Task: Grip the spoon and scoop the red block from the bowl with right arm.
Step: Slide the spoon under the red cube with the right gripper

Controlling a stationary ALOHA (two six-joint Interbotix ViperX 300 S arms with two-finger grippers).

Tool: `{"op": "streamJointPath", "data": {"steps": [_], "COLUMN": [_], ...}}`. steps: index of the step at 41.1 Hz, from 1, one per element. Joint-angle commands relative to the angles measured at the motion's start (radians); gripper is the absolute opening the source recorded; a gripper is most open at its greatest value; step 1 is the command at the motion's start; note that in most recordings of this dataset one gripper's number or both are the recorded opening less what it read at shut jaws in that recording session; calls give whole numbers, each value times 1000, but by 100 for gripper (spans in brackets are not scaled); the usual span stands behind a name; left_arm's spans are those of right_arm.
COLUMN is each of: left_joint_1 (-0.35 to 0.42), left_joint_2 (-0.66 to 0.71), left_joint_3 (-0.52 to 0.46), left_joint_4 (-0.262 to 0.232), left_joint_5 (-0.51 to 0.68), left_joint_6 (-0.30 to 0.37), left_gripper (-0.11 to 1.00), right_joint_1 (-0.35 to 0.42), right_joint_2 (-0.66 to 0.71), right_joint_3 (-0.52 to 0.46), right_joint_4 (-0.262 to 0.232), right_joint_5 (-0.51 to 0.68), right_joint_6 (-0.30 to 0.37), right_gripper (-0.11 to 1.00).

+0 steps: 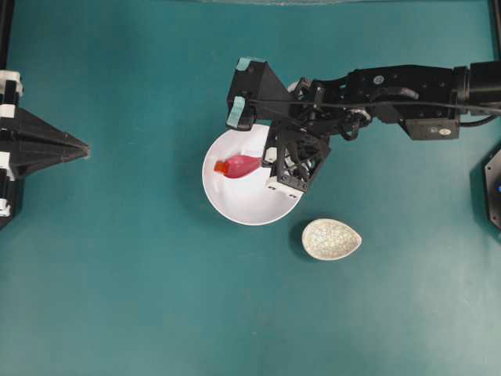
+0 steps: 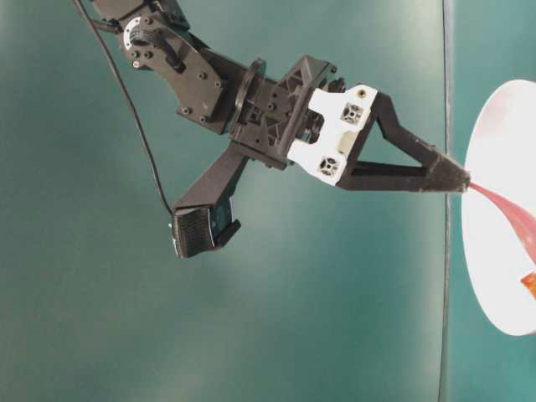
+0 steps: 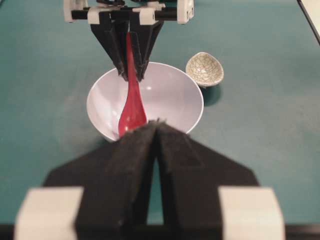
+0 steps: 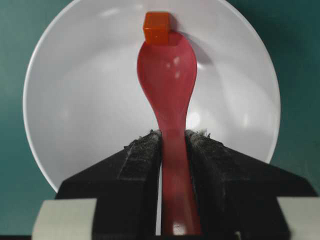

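Observation:
The white bowl (image 1: 243, 205) sits mid-table. My right gripper (image 1: 268, 158) is shut on the handle of the pink-red spoon (image 1: 243, 165), and the scoop lies inside the bowl pointing left. The red block (image 1: 221, 166) sits in the bowl at the very tip of the scoop, touching it. In the right wrist view the fingers clamp the spoon (image 4: 169, 75) on both sides, with the block (image 4: 157, 27) at the scoop's far end and the bowl (image 4: 75, 100) beneath. My left gripper (image 1: 86, 147) is shut and empty at the far left, well clear of the bowl.
A small speckled egg-shaped dish (image 1: 331, 239) stands just right of and below the bowl; it also shows in the left wrist view (image 3: 205, 69). The right arm's body (image 1: 391, 94) stretches in from the right edge above the bowl.

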Motion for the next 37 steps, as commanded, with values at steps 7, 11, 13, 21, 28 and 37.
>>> {"op": "streamJointPath", "data": {"steps": [7,11,13,21,28,37], "left_joint_1": [2,2,2,2,2,2], "left_joint_2": [8,6,5,2,5,5], "left_joint_3": [-20,-20,-21,-20,-21,-21], "left_joint_4": [2,2,2,0,2,0], "left_joint_5": [-12,-12,-12,-12,-12,-12], "left_joint_6": [0,0,0,0,0,-2], "left_gripper": [1,1,1,1,1,1], "right_joint_1": [6,9,8,9,8,12], "right_joint_2": [-15,-17,-18,-34,-54,-75], "right_joint_3": [-29,-29,-29,-17,3,34], "right_joint_4": [5,5,3,3,5,3], "right_joint_5": [-26,-26,-26,-28,-28,-57], "right_joint_6": [3,3,3,2,2,2], "right_gripper": [25,25,25,25,25,25]}}
